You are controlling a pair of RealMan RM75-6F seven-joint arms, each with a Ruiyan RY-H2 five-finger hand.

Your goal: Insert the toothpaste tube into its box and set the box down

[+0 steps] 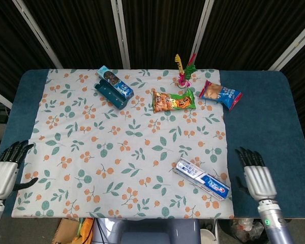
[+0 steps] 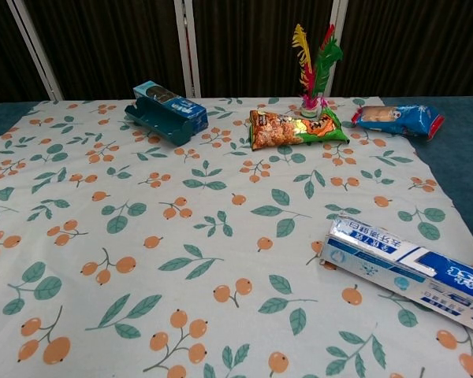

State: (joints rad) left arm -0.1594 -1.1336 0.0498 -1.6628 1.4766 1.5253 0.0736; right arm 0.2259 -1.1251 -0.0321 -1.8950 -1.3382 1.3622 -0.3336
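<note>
head view: toothpaste box (image 1: 202, 179) flat on cloth (image 1: 91, 152); left hand (image 1: 3, 173), right hand (image 1: 257, 179) spread, empty

**Both hands empty at the near corners**

The left hand (image 1: 2, 174) hovered at the near left edge of the table, dark fingers (image 1: 16, 150) spread and pointing away, holding nothing. The right hand (image 1: 257, 178) sat at the near right, fingers likewise apart and extended, its wrist trailing toward the near edge.

One toothpaste box (image 1: 202, 179). One cookie box (image 1: 114, 87). Two snack bags: one green-orange (image 1: 173, 100), one blue-red (image 1: 220, 94). One feathered shuttlecock (image 1: 183, 70). Two robot hands: left (image 1: 5, 170), right (image 1: 255, 176).
</note>
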